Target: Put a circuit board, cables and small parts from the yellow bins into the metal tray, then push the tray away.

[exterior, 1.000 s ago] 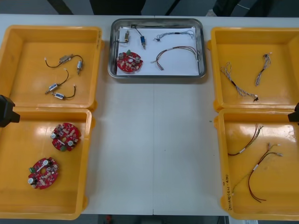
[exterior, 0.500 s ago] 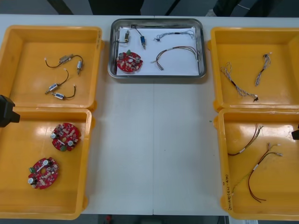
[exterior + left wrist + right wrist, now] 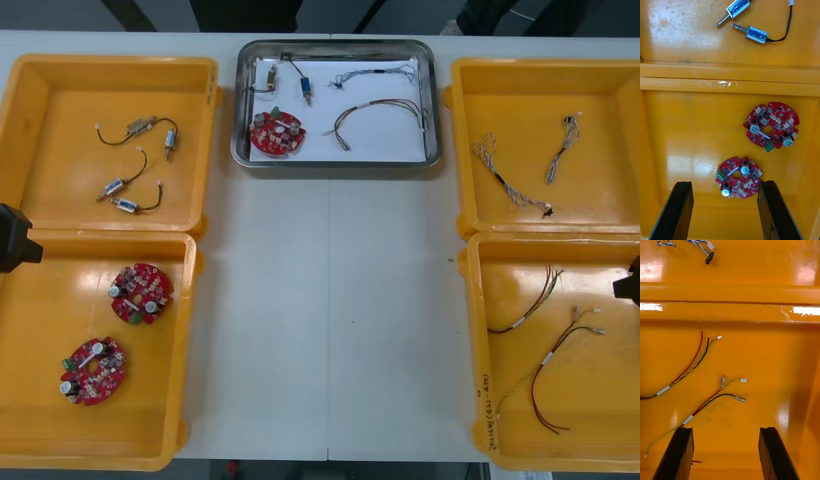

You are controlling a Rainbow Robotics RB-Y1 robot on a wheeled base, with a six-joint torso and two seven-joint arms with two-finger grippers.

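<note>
Your tray (image 3: 432, 100) sits at the far side of the table (image 3: 330, 320), between the two far yellow bins (image 3: 60, 180). In it you can see one red board (image 3: 277, 132), some cables (image 3: 380, 108) and small metal parts (image 3: 303, 90). So the filling step looks done to me, and so does the push. The tray is already near the far edge, so there seems to be nothing left to push.

Your left claw (image 3: 725, 187) hangs over the near left bin (image 3: 40, 330), fingers wide apart and holding nothing, above two more boards (image 3: 771, 125). Your right claw (image 3: 724, 429) hangs over the near right bin (image 3: 610, 420), fingers apart too, above red and yellow cables (image 3: 696, 360). Both are well apart from the tray.
</note>
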